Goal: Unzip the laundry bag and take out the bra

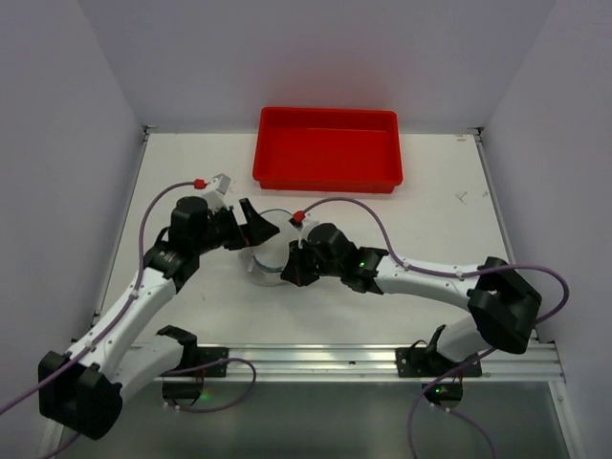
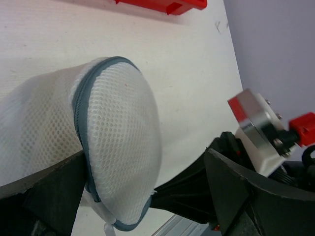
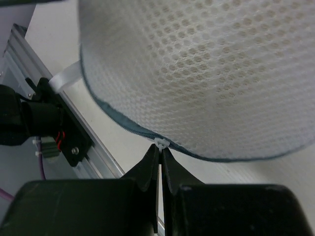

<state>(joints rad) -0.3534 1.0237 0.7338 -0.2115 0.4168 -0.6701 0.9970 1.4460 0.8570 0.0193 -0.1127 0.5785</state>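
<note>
The laundry bag (image 1: 269, 251), a white mesh dome with a grey-blue zipper rim, stands on edge at mid-table between both grippers. It is zipped shut and no bra shows. My right gripper (image 1: 290, 271) is shut on the small white zipper pull (image 3: 161, 143) at the rim's lower edge, as the right wrist view (image 3: 161, 147) shows. My left gripper (image 1: 256, 228) is open, its fingers wide on either side of the bag (image 2: 123, 137). One finger (image 2: 44, 196) lies against the mesh and the other (image 2: 236, 196) stands apart. The right gripper's fingers (image 2: 182, 191) reach the rim from the right.
A red rectangular tray (image 1: 327, 175) stands at the back of the table and shows in the left wrist view (image 2: 167, 5). An aluminium rail (image 1: 316, 361) runs along the near edge, close below the bag in the right wrist view (image 3: 91, 155).
</note>
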